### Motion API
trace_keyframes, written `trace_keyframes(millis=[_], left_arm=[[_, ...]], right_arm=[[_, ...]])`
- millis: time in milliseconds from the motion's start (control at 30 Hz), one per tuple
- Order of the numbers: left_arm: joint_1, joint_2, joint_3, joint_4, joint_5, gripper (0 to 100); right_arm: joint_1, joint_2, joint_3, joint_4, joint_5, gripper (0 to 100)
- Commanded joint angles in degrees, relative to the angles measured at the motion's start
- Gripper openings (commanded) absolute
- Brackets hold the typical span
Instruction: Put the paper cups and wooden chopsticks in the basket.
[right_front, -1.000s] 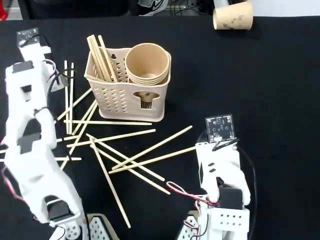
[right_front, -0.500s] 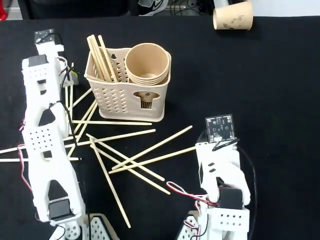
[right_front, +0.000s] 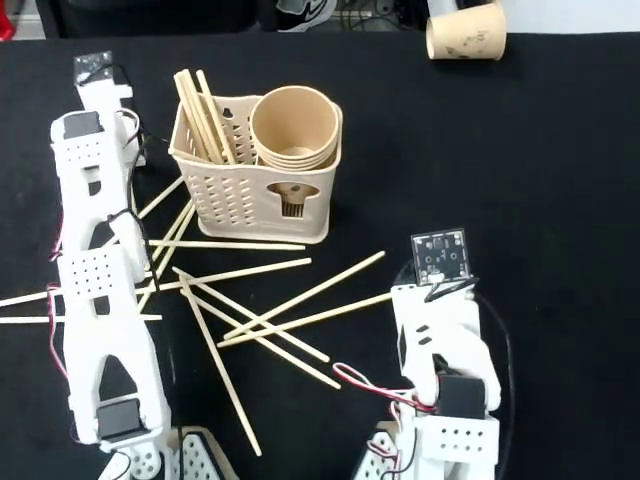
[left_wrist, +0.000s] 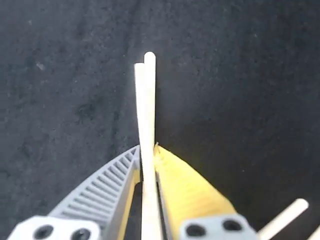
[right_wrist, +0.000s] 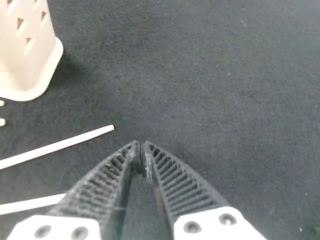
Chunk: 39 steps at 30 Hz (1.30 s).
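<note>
1. While the left arm (right_front: 95, 260) lies stretched along the bench (right_front: 540, 180) at 9 o'clock of the basket (right_front: 235, 200), your left tool (left_wrist: 148, 150) is clamped on a pair of chopsticks (left_wrist: 146, 100). The two sticks lie side by side between its fingers. Their tips reach past the fingertips, over bare black bench.
2. Your right tool (right_wrist: 140, 146) is closed on nothing, with its fingertips touching each other. It hangs just above the bench. The right arm (right_front: 440, 340) sits at about 4 o'clock of the basket, well apart from it.
3. In the right wrist view you see a corner of the basket's foot (right_wrist: 25, 55), and two loose sticks (right_wrist: 60, 145) lying near the closed fingers without touching them.
4. The basket stands upright on the bench. A stack of paper cups (right_front: 293, 125) sits in its 3 o'clock half, mouths up. A bundle of upright chopsticks (right_front: 203, 115) leans in its 9 o'clock half.
5. One lone paper cup (right_front: 465, 32) lies on its side at the far edge of the bench, at 2 o'clock of the basket and well apart from it.
6. The loose chopsticks (right_front: 262, 300) lie scattered and crossing one another on the bench. They spread from 6 o'clock to 8 o'clock of the basket, between the two arms. Several pass under the left arm, and one lies just beside the basket's foot.
</note>
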Motion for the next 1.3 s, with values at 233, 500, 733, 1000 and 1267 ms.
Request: trace_keyframes(millis=[233, 500, 733, 1000, 1267], left_arm=[[0.66, -5.36, -19.74, 18.46, -0.44, 3], [2.33, -19.43, -19.65, 23.47, -0.35, 3], [2.07, -31.47, -19.56, 23.65, -0.09, 3], [2.42, -40.7, -19.56, 23.74, 0.09, 3], [2.42, -51.78, -9.36, 24.09, 0.18, 3]], right_arm=[[0.88, -3.91, -0.22, 0.09, 0.53, 1.5], [0.88, -3.91, -0.22, 0.09, 0.53, 1.5], [0.88, -3.91, -0.22, 0.09, 0.53, 1.5], [0.88, -3.91, -0.22, 0.09, 0.53, 1.5], [0.88, -3.91, -0.22, 0.09, 0.53, 1.5]])
